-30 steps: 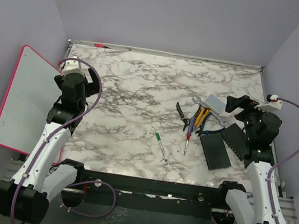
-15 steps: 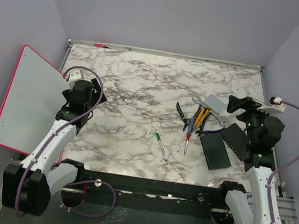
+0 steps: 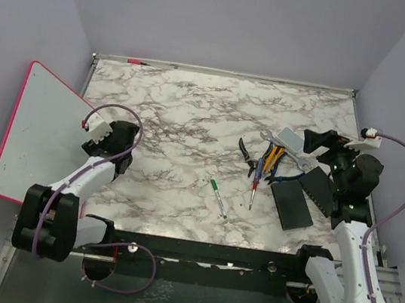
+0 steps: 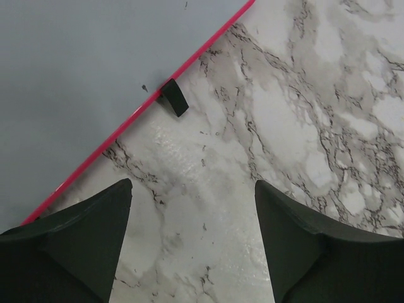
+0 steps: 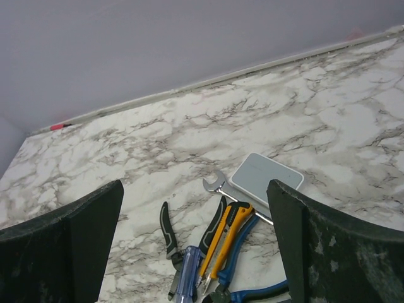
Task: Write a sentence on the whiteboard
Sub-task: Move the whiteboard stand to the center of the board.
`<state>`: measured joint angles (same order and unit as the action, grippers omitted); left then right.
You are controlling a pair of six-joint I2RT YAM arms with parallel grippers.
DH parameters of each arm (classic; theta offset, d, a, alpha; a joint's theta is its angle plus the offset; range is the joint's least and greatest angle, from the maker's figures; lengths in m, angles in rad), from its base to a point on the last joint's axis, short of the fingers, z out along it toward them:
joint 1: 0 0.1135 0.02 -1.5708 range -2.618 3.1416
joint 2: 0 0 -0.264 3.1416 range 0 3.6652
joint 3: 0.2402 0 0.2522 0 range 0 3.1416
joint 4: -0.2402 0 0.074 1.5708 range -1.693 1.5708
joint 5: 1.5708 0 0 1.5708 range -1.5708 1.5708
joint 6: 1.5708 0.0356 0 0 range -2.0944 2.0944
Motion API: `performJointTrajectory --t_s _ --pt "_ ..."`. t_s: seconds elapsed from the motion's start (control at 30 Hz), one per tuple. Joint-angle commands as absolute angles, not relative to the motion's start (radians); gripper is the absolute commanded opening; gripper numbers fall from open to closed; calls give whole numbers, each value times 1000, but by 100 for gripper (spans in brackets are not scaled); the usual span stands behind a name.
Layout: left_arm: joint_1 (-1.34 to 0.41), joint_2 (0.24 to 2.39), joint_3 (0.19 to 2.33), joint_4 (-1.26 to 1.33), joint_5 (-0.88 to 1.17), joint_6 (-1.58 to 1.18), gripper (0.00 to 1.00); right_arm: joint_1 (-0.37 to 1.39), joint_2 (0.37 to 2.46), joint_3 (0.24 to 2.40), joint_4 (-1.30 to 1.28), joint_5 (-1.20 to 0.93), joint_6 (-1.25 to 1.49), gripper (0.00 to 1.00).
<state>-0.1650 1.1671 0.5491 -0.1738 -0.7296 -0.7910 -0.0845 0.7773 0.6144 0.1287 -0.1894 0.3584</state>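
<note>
Both claws gape wide and hold nothing: left claw over veined marble bench, just beside the flat, pink-rimmed whiteboard at the bench's left edge; right claw near scattered hand tools

Soft, even light, bright overall; shadows faint. Pale sheen on desk in left wrist view. Right wrist's fingers dark, slightly soft-focused. Overhead view sharp.

White whiteboard with red-pink rim; grey-veined white marble table; black pads
</note>
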Motion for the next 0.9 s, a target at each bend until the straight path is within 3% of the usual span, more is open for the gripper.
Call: performJointTrajectory --t_s 0.0,0.37,0.87 --pt "-165 1274 565 -109 -866 -915 75 -87 793 618 164 -255 373 100" --pt "-86 1517 693 -50 -868 -986 65 -87 826 603 210 -319 389 100" --pt "-15 1650 784 -116 -863 -1150 64 -87 876 603 240 -365 404 100"
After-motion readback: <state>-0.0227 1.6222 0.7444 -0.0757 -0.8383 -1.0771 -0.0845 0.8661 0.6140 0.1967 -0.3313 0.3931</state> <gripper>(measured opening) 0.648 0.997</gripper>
